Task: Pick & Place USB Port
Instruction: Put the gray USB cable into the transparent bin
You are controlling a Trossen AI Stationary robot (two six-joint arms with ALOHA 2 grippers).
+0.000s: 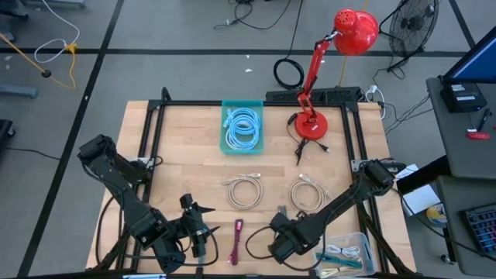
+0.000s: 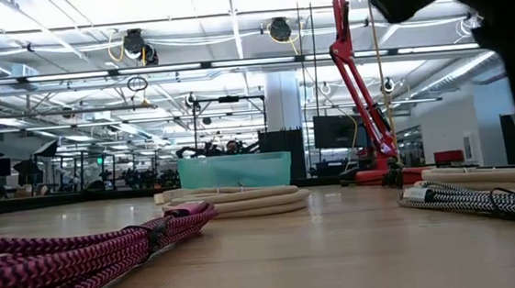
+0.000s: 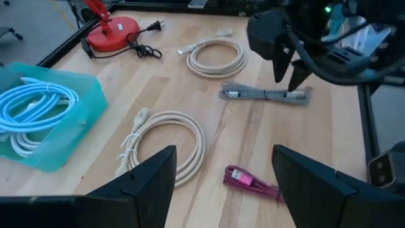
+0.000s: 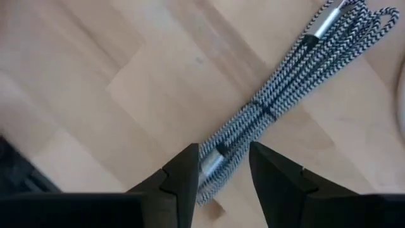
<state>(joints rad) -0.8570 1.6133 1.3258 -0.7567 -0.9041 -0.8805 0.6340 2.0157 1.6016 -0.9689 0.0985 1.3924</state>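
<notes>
A grey-and-white braided USB cable point(image 4: 272, 101), bundled into a long strip, lies flat on the wooden table; the left wrist view shows it too point(image 3: 266, 94). My right gripper point(image 4: 223, 152) is open and points down over one end of it. Its fingers stand on either side of the bundle, and no touch shows. A pink braided USB cable point(image 1: 236, 240) lies flat between the two grippers, also seen in the left wrist view point(image 3: 250, 182). My left gripper point(image 3: 223, 155) is partly open near the near edge, left of the pink cable point(image 2: 82, 254), touching nothing.
A teal bin point(image 1: 260, 139) of light-blue cables sits at the far middle, with a red desk lamp point(image 1: 310, 124) to its right. Two beige cable coils point(image 1: 244, 190) point(image 1: 310, 194) lie mid-table. A clear container point(image 1: 345, 252) holding cables stands at the near right corner.
</notes>
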